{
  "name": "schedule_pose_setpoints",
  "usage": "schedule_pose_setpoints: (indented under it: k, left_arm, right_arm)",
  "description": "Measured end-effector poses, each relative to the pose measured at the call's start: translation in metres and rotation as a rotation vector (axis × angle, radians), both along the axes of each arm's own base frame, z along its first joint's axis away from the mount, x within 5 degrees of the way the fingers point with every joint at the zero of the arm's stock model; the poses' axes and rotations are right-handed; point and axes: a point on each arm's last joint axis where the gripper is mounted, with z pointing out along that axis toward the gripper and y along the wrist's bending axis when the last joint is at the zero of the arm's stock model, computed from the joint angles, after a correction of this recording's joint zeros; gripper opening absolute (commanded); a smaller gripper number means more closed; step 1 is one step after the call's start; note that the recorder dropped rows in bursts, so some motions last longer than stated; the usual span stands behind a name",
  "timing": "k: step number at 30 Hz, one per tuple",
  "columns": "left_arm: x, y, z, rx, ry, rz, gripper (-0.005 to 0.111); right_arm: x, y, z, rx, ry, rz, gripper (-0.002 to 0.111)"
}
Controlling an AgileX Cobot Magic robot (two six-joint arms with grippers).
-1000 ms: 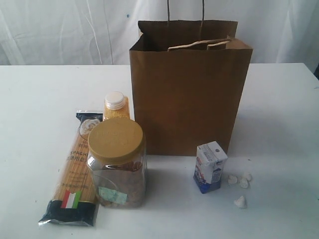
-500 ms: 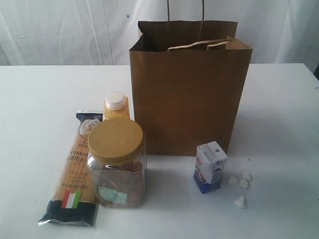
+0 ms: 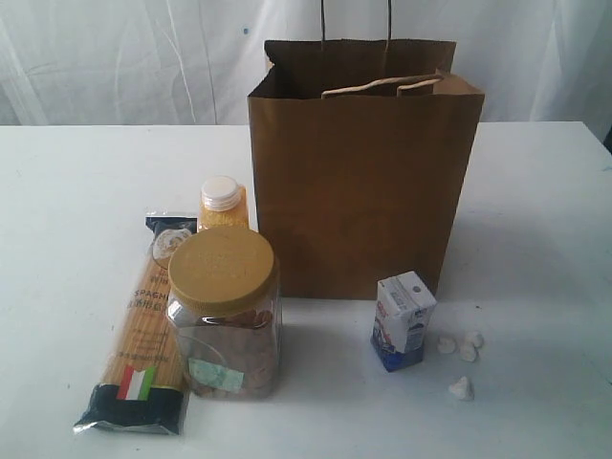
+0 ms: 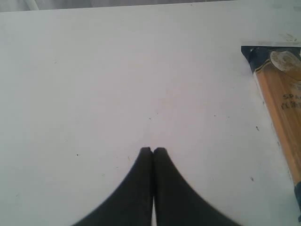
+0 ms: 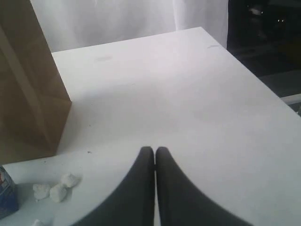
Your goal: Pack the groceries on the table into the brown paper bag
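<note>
The brown paper bag stands upright and open at the middle of the white table. To its left lie the spaghetti packet, the gold-lidded clear jar and, behind the jar, the yellow-grain bottle. A small white-blue carton stands at the bag's front right. Neither arm shows in the exterior view. My left gripper is shut and empty over bare table, the spaghetti packet off to its side. My right gripper is shut and empty, with the bag and the carton beside it.
Several small white lumps lie on the table right of the carton, also seen as white lumps in the right wrist view. A white curtain hangs behind the table. The table's edge runs close to the right gripper, with a dark area beyond.
</note>
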Motion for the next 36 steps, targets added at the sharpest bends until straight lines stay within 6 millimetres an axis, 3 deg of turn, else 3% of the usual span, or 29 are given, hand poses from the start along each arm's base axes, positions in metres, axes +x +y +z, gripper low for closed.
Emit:
schedule_pose_setpoints:
  k: [30,33,36]
  left_arm:
    - [0.000,0.000,0.001,-0.002,-0.011,0.000,0.000]
    - [0.004,-0.002,0.012,-0.119,-0.149,0.008,0.000]
    - [0.005,-0.002,0.038,-0.253,-0.434,0.011,0.000]
  right_arm:
    - [0.000,0.000,0.000,0.000,0.004,0.000,0.000]
    - [0.000,0.000,0.000,0.000,0.004,0.000,0.000]
    - [0.000,0.000,0.000,0.000,0.004,0.000,0.000]
